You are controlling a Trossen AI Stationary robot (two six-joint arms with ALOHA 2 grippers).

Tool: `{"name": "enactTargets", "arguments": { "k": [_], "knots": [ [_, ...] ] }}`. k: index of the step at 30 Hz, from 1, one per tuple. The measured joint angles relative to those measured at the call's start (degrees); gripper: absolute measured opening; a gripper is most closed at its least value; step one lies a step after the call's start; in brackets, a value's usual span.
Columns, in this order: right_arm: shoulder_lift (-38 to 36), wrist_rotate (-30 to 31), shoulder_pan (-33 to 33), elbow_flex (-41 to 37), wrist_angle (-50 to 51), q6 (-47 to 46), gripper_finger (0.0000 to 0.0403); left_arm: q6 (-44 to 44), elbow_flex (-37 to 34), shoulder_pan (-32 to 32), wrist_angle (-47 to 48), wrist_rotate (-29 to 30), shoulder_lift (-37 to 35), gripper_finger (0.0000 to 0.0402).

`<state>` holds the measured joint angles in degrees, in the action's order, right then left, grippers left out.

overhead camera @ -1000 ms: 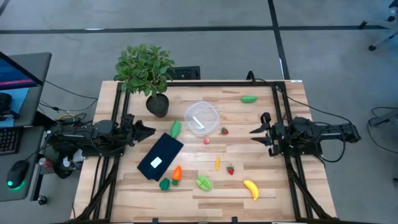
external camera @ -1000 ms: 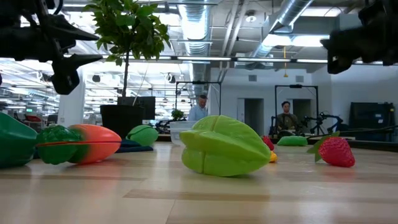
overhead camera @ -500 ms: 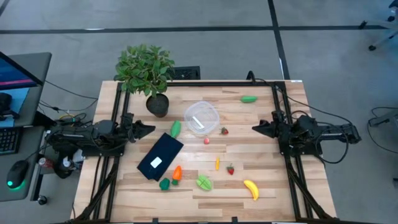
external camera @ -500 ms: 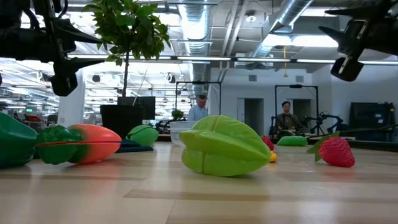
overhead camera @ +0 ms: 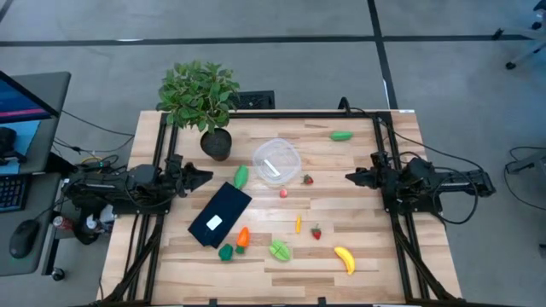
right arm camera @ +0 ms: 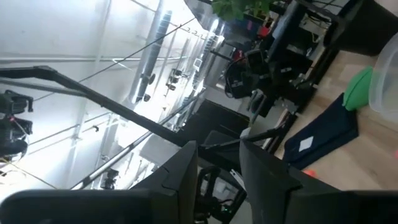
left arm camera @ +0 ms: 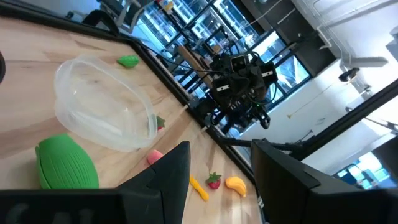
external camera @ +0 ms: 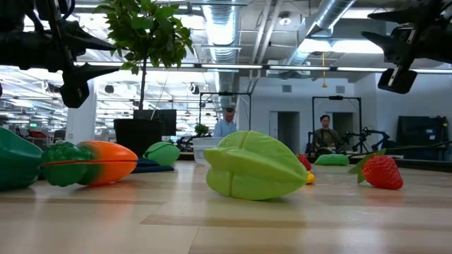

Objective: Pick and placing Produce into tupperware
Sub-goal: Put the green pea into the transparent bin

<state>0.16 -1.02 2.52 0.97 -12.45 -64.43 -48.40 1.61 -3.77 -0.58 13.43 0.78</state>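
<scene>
At bench centre, the tupperware (overhead camera: 276,161) stands empty; produce lies scattered around it. Left gripper (overhead camera: 205,178) and right gripper (overhead camera: 351,178) hover at opposite edges, fingers slightly apart, holding nothing. Likely step: turning the right gripper. Next, reach the nearest piece, the green oblong (overhead camera: 241,176).

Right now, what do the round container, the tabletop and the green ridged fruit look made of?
Round container: clear, thin, glossy plastic, since the wood shows through its walls. Tabletop: pale wood planks with visible seams and grain, satin finish. Green ridged fruit: probably smooth moulded plastic, with uniform colour and soft highlights along its ridges.
</scene>
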Motion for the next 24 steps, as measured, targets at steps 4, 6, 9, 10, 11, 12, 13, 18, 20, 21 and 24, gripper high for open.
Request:
{"name": "enactTargets", "arguments": {
  "k": [4, 6, 9, 10, 11, 12, 13, 18, 20, 21, 24],
  "knots": [
    [0.0, 0.3, 0.0, 0.0, 1.2, 0.8, 0.0113, 0.6, 0.0, 0.0, 0.0, 0.3, 0.0, 0.016],
    [0.2, 3.4, 0.0, 0.0, 2.2, 2.0, 0.0113, 0.8, 0.0, 0.0, 0.0, 1.0, 0.0, 0.016],
    [1.4, 8.2, -0.1, 0.0, 1.9, 1.0, 0.0113, 1.4, 0.0, 0.0, -0.2, 2.4, 0.0, 0.016],
    [1.9, 8.6, -0.3, 0.0, -0.6, 1.5, 0.0113, 1.6, 0.0, 0.0, -0.2, 2.6, 0.0, 0.016],
    [2.6, 8.6, -0.4, 0.0, -4.7, 3.0, 0.0114, 1.9, 0.0, 0.0, -0.2, 2.9, 0.0, 0.016],
    [3.9, 8.7, -0.5, 0.0, -9.9, 5.5, 0.0115, 2.2, 0.0, 0.0, -0.2, 2.9, 0.0, 0.016],
    [5.3, 9.1, -0.4, 0.0, -15.5, 9.4, 0.0117, 2.4, 0.0, 0.0, -0.2, 3.0, 0.0, 0.016],
    [11.0, 10.0, -0.4, 2.7, -36.2, 42.5, 0.014, 2.8, 0.0, 0.0, -0.3, 4.2, 0.0, 0.016],
    [11.1, 9.4, -0.3, 5.1, -34.6, 57.8, 0.0147, 2.8, 0.0, 0.0, -0.4, 4.9, 0.0, 0.016],
    [11.1, 9.2, -0.3, 7.2, -32.8, 63.1, 0.0148, 2.8, 0.0, 0.0, -0.4, 5.1, 0.0, 0.016],
    [10.7, 17.7, -0.3, 15.1, -17.8, 67.8, 0.0144, 2.6, 0.0, 0.0, -0.4, 5.3, 0.0, 0.016]
  ]
}}
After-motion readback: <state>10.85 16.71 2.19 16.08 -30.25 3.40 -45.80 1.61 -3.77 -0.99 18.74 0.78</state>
